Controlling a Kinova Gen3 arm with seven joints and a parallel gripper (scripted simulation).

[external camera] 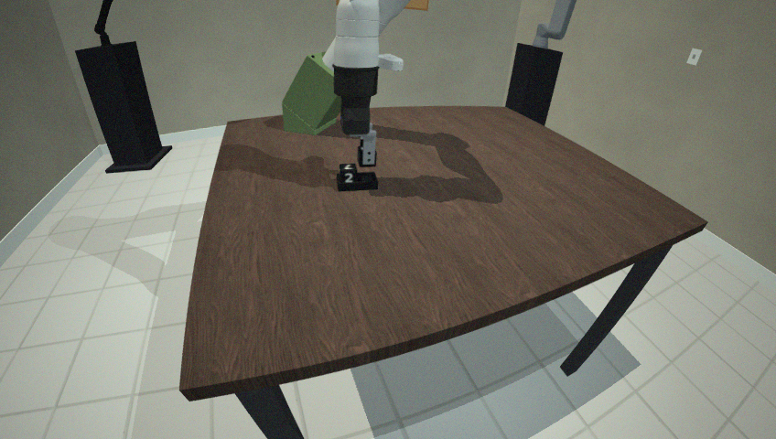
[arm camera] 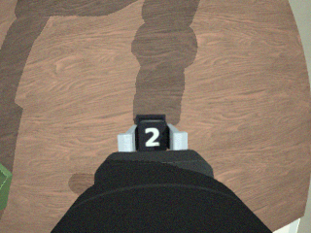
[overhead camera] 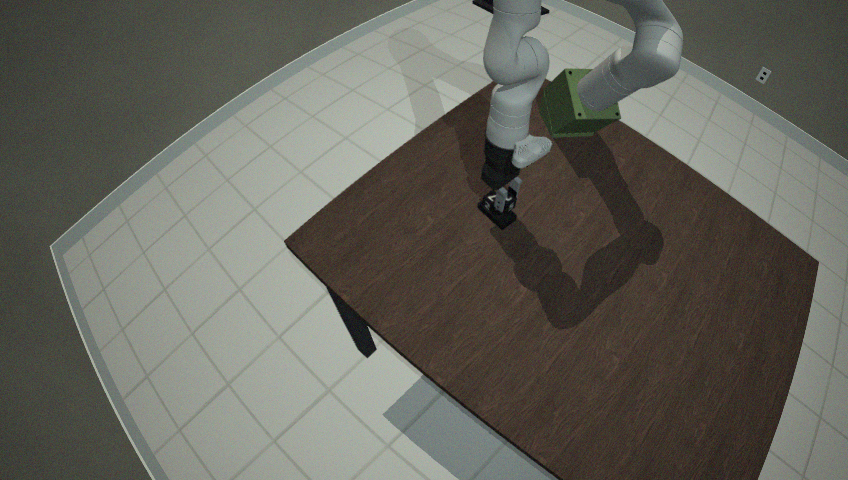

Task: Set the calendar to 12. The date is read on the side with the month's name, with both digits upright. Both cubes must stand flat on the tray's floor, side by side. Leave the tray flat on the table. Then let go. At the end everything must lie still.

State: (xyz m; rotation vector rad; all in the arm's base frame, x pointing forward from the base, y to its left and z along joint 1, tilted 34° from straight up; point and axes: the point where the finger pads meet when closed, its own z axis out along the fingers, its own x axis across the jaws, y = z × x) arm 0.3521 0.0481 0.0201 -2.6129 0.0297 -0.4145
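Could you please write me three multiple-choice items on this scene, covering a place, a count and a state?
1. Seen from the exterior view, where in the tray does the seated cube stand?
A. left end
B. right end
C. on the table beside it

2. How many cubes stand in the tray?
A. none
B. one
C. two

3. What state is the end effector in?
A. wide open, holding nothing
B. shut on the tray's rim
C. shut on a cube above the table

Key: 1 A, since the tray's right end is bare; 2 B, since only one cube sits there; 3 C, since the wrist view shows the held cube between the fingers.
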